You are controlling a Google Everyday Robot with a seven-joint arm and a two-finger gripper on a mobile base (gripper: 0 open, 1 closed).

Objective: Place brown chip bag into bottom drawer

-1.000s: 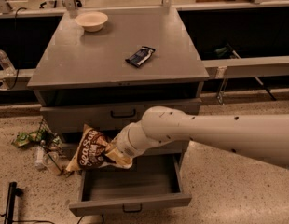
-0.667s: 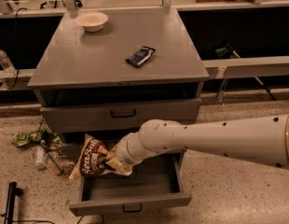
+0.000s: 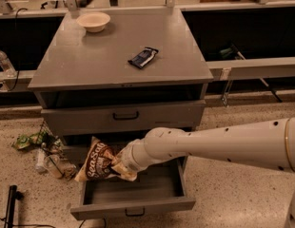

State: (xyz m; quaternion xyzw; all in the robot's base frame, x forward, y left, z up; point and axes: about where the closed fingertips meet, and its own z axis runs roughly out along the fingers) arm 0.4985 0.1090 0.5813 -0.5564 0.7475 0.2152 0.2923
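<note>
Pinched in the gripper [image 3: 120,167] by its right edge: the brown chip bag [image 3: 99,161], held clear of the floor and jutting out to the gripper's left. Dark centre panel and white lettering turned towards the camera. Tilted, with one corner up and left of the gripper and another down and left. Closed tight on the crinkled tan foil, with the tips themselves mostly buried in it.

Just below the gripper and spreading to its right: the bottom drawer [image 3: 133,207], pulled out, its small black handle [image 3: 134,213] on the front panel well below the gripper. Bag hanging over the drawer's left wall, part inside that line and part beyond it to the left. Cannot tell whether the bag's lower edge touches the wall.

Behind the gripper and stretching away to its right: the white arm [image 3: 219,144], passing above the drawer's rear right corner.

Straight above the gripper: a closed grey drawer front [image 3: 152,117] with a black handle. Higher still, the grey cabinet top [image 3: 90,61]. On it, up and slightly right of the gripper, a flat dark blue-and-white packet [image 3: 143,57]. Far up and a little left, near the back edge, a pale bowl [image 3: 93,21].

Left of the gripper, past the bag, on the speckled floor: a heap of litter [image 3: 43,148] against the cabinet's foot.
</note>
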